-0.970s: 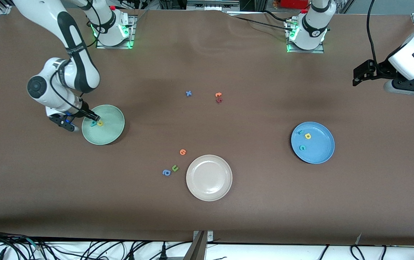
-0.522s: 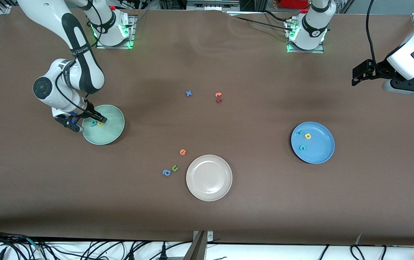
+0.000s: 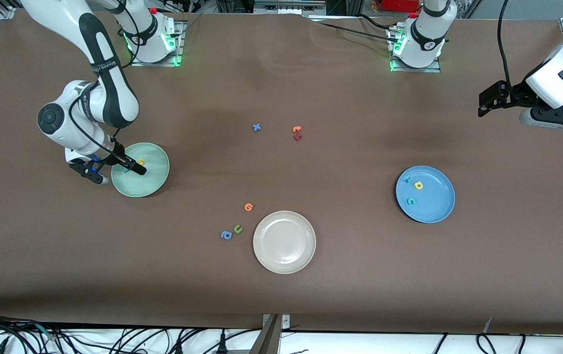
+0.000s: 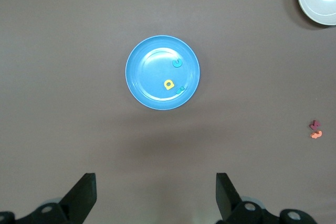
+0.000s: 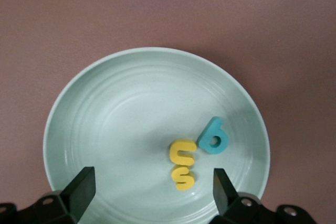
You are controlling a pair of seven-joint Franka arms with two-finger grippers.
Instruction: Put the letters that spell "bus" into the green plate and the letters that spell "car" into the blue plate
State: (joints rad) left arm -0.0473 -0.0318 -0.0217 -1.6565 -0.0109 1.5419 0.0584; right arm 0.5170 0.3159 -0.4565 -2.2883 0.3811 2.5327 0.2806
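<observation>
The right gripper (image 5: 149,192) hangs with fingers spread over the green plate (image 5: 100,129), while the left gripper (image 4: 156,198), also spread, waits aside above bare table.

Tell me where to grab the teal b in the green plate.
Likely by its straight stem, from directly above: the teal b lies flat in the green plate and its round bowl touches the yellow letters, while the stem juts clear. The right hand hangs open over the plate; the left hand waits open, aside.
</observation>
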